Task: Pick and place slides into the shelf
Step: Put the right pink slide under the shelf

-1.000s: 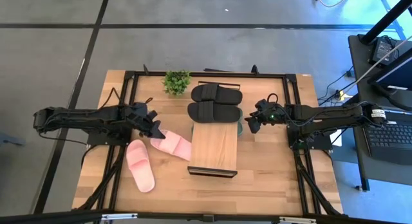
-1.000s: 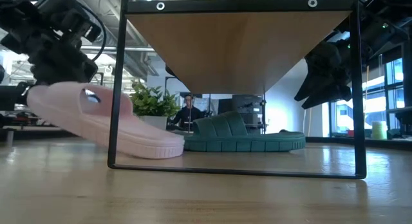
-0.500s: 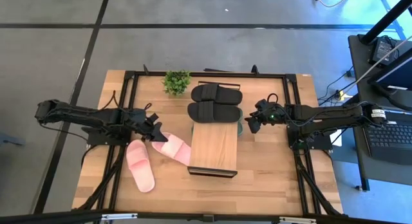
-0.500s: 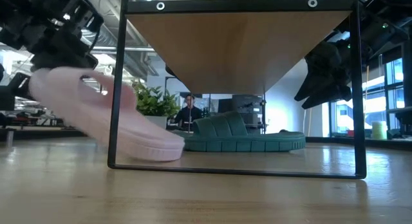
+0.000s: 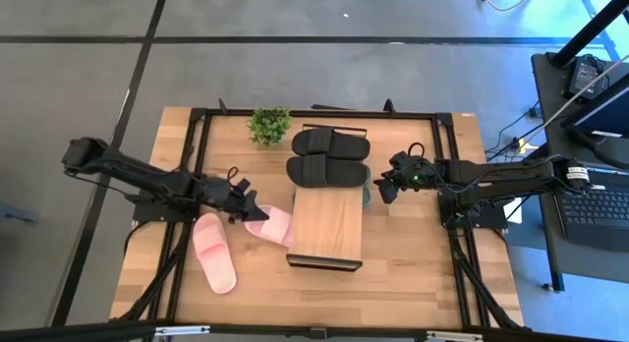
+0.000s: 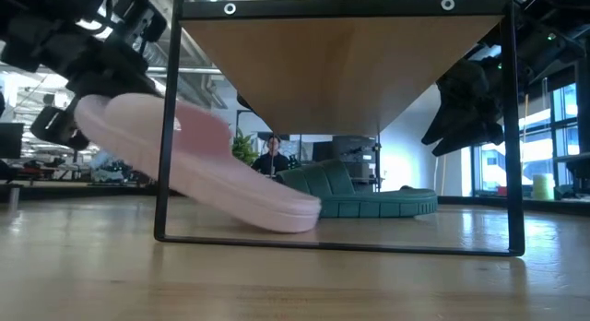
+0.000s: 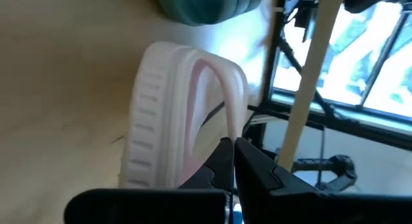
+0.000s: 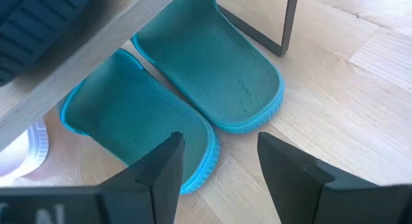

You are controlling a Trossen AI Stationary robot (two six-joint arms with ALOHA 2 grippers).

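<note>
Wooden planks make up the desk [image 5: 413,273], which is ringed by a dark metal frame. Near its middle stands the shelf [image 5: 326,224], a low rack with a light plank top on dark legs, its long side running from the desk's far edge toward the near edge.

The left arm reaches in from the desk's left edge; the left gripper [image 5: 239,202] is clamped tight on the strap of a pale pink slide [image 5: 272,223], which is tilted, heel raised and toe down at the shelf's left side. In the low view that slide [image 6: 198,164] crosses the shelf's left leg, its toe reaching under the plank top. The right arm comes from the right edge, and the right gripper [image 5: 385,188] hangs just off the shelf's far right corner with its fingers [image 8: 161,166] partly open and gripping nothing.

Two black slides [image 5: 330,155] lie side by side toward the far edge, both resting on the far end of the shelf top. Two dark green slides [image 8: 193,102] lie on the desk under the shelf's far end. The second pale pink slide [image 5: 213,252] lies flat near the desk's left edge. A small potted plant [image 5: 269,125] sits by the far edge, seemingly clear of the slides.
</note>
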